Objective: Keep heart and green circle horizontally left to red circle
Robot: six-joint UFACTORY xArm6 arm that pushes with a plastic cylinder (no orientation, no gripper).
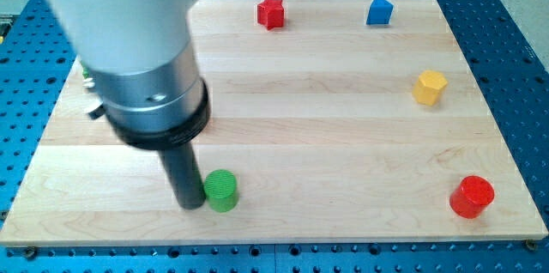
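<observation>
One small green plastic cylinder block (223,191) sits near the front left of the wooden surface (326,144), my tip (190,205) touching its left side. No jaws here, just a rod. It looks light, stiff and slidey, so push it side-on through its middle. Small red plastic cylinder block (472,197) is front right; no heart visible.

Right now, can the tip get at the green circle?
Probably yes: my tip sits right against the green circle on the view's left side, nothing between them. The red circle lies far toward the view's right.
</observation>
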